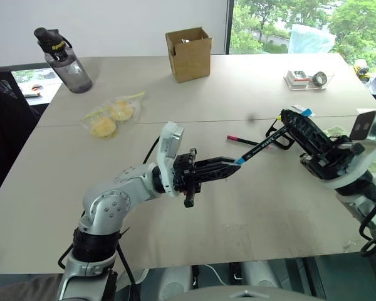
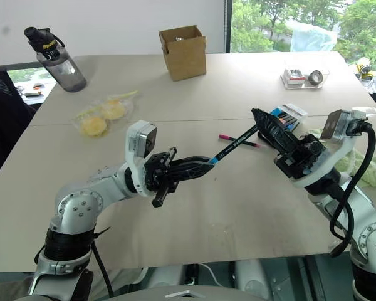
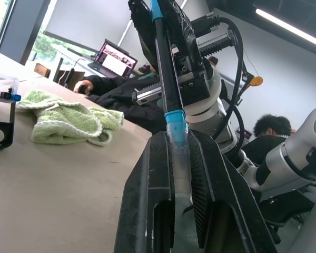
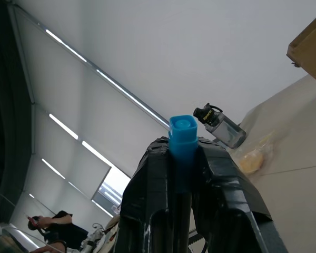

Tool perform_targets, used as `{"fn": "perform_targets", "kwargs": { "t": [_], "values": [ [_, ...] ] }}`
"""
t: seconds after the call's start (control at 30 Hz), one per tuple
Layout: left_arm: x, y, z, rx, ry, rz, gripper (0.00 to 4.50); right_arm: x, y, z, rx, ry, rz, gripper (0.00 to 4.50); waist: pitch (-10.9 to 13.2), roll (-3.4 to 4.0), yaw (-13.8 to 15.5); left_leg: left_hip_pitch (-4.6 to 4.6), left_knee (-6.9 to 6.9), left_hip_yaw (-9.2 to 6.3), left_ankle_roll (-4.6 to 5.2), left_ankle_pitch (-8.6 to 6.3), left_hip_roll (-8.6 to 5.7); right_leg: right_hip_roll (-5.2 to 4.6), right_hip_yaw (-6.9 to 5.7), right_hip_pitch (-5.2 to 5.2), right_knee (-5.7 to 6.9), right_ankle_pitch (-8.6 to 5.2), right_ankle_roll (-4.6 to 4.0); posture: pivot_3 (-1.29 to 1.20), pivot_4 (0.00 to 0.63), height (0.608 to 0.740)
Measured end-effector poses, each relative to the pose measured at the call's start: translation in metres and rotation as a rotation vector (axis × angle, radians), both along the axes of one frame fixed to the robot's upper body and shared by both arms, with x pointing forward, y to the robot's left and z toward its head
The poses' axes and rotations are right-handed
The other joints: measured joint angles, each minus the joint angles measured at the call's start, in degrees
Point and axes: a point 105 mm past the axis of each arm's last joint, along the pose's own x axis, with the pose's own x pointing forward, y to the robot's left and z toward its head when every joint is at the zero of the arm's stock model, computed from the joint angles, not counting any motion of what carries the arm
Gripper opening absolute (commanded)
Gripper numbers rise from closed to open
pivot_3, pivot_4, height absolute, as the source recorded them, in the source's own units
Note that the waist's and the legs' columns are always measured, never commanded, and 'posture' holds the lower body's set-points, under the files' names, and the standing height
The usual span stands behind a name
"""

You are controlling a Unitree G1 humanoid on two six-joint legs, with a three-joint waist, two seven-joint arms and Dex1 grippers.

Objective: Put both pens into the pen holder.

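We hold the blue-capped pen [image 2: 235, 144] above the worktop [image 2: 250, 207], spanning both end effectors: the left end effector [image 2: 203, 168] clamps its light blue tip, the right end effector [image 2: 263, 122] clamps its capped end. The pink-ended pen [image 2: 238, 140] lies on the worktop beneath, the pen holder [image 2: 288, 115] toward the right edge.

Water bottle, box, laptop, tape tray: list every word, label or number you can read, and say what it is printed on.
Water bottle: yellow lettering on the black band under the cap, too small to read for sure.
Cardboard box: no print visible.
Laptop screen: lit, content too blurred to read.
Clear tray with tape rolls: labels too small to read.
Nothing else carries legible text.
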Motion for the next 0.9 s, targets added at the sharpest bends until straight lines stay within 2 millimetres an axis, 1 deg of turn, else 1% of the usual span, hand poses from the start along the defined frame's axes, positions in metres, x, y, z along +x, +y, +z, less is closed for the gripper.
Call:
{"fn": "perform_targets", "kwargs": {
  "t": [0.5,0.7,0.9],
  "values": [
    [0.0001,-0.0001,0.0012,-0.002,-0.005,0.000,0.03,0.0002,0.0027,0.0031,0.013,-0.014,0.000,0.04,0.0,0.00,0.0,0.01,0.00,0.00,0.00,0.00,0.00,0.00,0.00,0.00,0.00,0.00,0.00,0.00,0.150,0.736],
    [0.0023,0.0001,0.0043,-0.030,-0.007,0.017,0.03,0.0023,0.0072,0.0041,0.052,-0.008,-0.002,0.04,0.0,0.00,0.0,0.00,0.00,0.00,0.00,0.00,0.00,-0.01,0.00,0.00,0.00,0.00,0.00,0.00,0.150,0.736],
    [0.0030,0.0010,0.0058,-0.049,-0.002,0.018,0.03,-0.0007,0.0086,0.0047,0.063,-0.018,-0.011,0.04,0.0,0.00,0.0,0.01,0.00,0.00,0.00,0.00,0.00,-0.01,0.00,0.00,0.00,0.00,0.00,0.00,0.150,0.736]
  ]
}}
